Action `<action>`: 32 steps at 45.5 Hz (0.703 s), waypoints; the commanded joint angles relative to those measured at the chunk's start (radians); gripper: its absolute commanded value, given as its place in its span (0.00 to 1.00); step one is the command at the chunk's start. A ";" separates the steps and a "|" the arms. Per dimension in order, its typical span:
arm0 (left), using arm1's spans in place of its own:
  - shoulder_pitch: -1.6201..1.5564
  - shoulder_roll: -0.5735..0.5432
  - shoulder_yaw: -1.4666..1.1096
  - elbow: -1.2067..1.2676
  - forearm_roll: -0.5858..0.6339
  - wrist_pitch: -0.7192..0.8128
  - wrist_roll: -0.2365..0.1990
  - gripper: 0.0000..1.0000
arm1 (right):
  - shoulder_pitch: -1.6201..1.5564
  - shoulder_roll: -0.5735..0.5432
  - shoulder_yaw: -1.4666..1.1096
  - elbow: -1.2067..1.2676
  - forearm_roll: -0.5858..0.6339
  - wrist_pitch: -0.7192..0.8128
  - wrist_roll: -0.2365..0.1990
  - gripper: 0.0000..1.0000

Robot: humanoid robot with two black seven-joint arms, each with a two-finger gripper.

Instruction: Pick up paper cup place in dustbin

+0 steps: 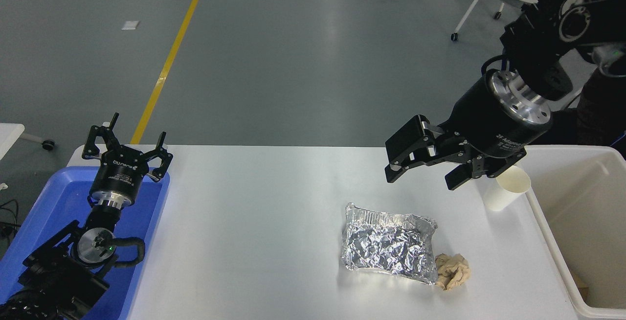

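While the right gripper (424, 175) hovers with fingers spread wide, the paper cup (506, 188) stands untouched beside the dustbin (543, 222).
Cup apparently upright, mouth up, long axis vertical; left gripper (128, 151) parked, fingers apart.

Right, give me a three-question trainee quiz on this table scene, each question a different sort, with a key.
1. True or false: the right claw is shut on the paper cup.
2. Multiple choice: the crumpled tan paper wad lies
A. inside the blue tray
B. against the near right corner of the foil tray
C. inside the dustbin
3. Fill in: the paper cup stands on the white table just left of the ____.

Key:
1. False: the claw is open and sits left of the cup, not around it.
2. B
3. dustbin
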 commanded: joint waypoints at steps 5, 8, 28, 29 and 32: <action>0.000 0.000 -0.001 0.000 0.000 0.000 -0.001 1.00 | 0.012 0.045 -0.007 -0.001 0.033 0.003 0.000 1.00; 0.000 0.000 0.000 0.000 0.000 0.000 -0.001 1.00 | 0.009 0.044 -0.007 -0.004 0.030 0.003 -0.002 1.00; 0.000 0.000 -0.001 0.000 0.000 0.000 -0.001 1.00 | -0.278 -0.203 -0.036 -0.275 -0.515 0.003 -0.004 1.00; 0.000 0.000 -0.001 0.000 0.000 0.000 -0.001 1.00 | -0.302 -0.214 -0.037 -0.301 -0.538 0.003 -0.002 1.00; 0.000 0.000 -0.001 0.000 0.000 0.000 -0.001 1.00 | -0.379 -0.246 -0.040 -0.388 -0.582 -0.029 0.000 1.00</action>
